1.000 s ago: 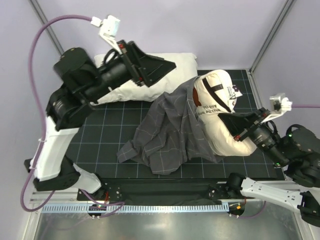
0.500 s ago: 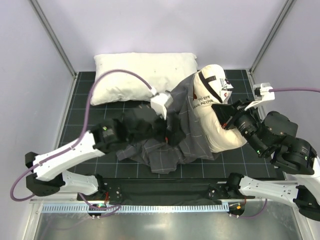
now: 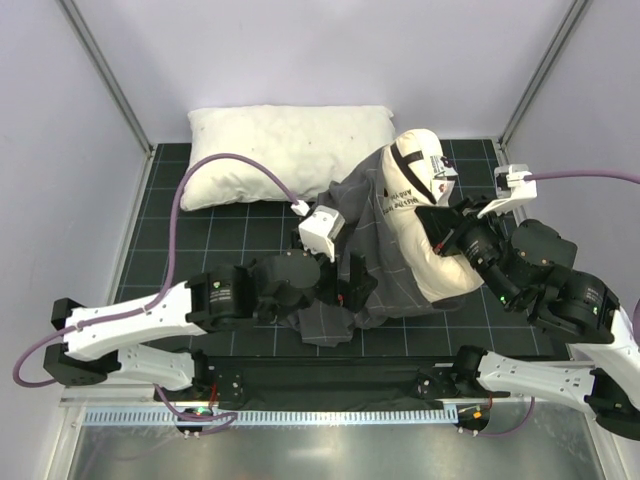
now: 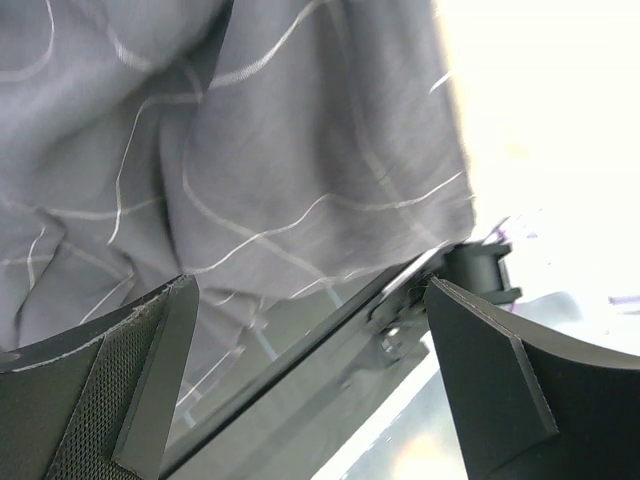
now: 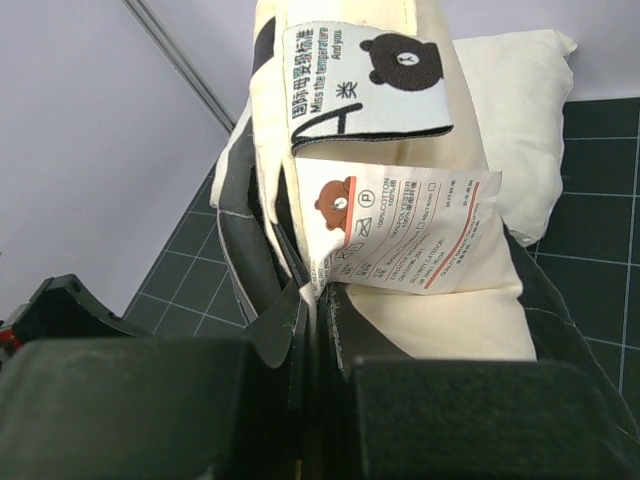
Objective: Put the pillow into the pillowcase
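The right gripper pinches the pillow below its label.

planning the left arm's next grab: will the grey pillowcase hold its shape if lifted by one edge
Probably not: the pillowcase lies in soft folds, so the rest would likely hang limp. It looks thin and light; pushed, it would likely bunch up rather than slide.
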`<state>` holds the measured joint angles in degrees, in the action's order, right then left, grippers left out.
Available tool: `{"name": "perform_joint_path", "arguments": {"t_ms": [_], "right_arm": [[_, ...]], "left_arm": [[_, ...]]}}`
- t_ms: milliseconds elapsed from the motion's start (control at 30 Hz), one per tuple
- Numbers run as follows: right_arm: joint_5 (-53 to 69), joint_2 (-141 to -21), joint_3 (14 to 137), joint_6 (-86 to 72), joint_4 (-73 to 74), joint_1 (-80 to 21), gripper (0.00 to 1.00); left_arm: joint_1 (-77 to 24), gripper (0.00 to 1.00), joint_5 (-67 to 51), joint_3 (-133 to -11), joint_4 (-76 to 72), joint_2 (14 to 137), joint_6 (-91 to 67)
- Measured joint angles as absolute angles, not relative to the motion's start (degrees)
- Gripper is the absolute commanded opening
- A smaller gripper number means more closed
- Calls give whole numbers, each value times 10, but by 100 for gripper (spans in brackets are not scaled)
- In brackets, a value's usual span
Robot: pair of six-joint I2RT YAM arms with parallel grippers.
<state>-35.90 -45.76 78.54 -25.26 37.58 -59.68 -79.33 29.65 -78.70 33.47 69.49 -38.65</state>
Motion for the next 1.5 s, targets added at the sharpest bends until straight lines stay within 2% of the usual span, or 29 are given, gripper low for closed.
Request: {"name": "perform_joint_path", "arguments": {"t_ms": [233,467,533,633,667,733,767,900,1033,1167,1367,1500], "right_arm": [[-359,-458,781,-255,369,-597,4],[-358,-458,781,-258,369,-597,4],[-357,-458,780,-258,369,-597,4],[-357,-457,779,-259,369,-597,4],[-357,-457,779,-259,368,-597,4],[-356,-458,778,-259,368,-597,4],[-356,-458,778,-259,367,-597,4],[-354,-458,777,-259,364,-597,4],[-352,-458,774,-259,361,-597,4],[-347,-458,766,-267,351,-597,4],[-322,-480,745,-292,316,-597,4],[-321,-509,731,-300,288,-597,4]], "left_arm": [[-795,100,333,-801,289,699,-382],[-781,100,373,-873,272,777,-369],[-768,97,373,-874,262,792,-368],[-747,72,374,-884,262,816,-368],[-738,55,374,-893,263,828,-367],[-724,38,375,-904,262,842,-366],[-717,23,374,-904,261,844,-362],[-695,2,361,-913,260,846,-344],[-689,0,319,-969,269,849,-320],[-689,0,222,-1027,271,843,-311],[-682,0,87,-1078,310,852,-339],[-671,0,44,-1125,359,867,-360]]}}
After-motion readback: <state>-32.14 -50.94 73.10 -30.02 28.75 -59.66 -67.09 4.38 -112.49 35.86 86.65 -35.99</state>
